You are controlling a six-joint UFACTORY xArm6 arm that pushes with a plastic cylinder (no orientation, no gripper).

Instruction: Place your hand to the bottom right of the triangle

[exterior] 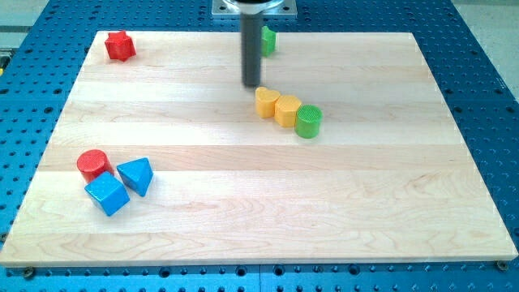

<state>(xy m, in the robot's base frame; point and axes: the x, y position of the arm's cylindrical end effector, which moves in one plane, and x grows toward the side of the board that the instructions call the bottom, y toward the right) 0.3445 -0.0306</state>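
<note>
The blue triangle block (137,174) lies at the view's lower left of the wooden board (324,211), beside a red cylinder (92,165) and a blue cube (107,195). My tip (251,84) is near the view's top centre, far up and to the right of the triangle. It stands just up and left of a yellow heart-shaped block (266,101), close to it.
A second yellow block (287,109) and a green cylinder (308,121) sit in a row to the right of the yellow heart. A green block (268,40) is partly hidden behind the rod at the top. A red star block (120,46) is at the top left.
</note>
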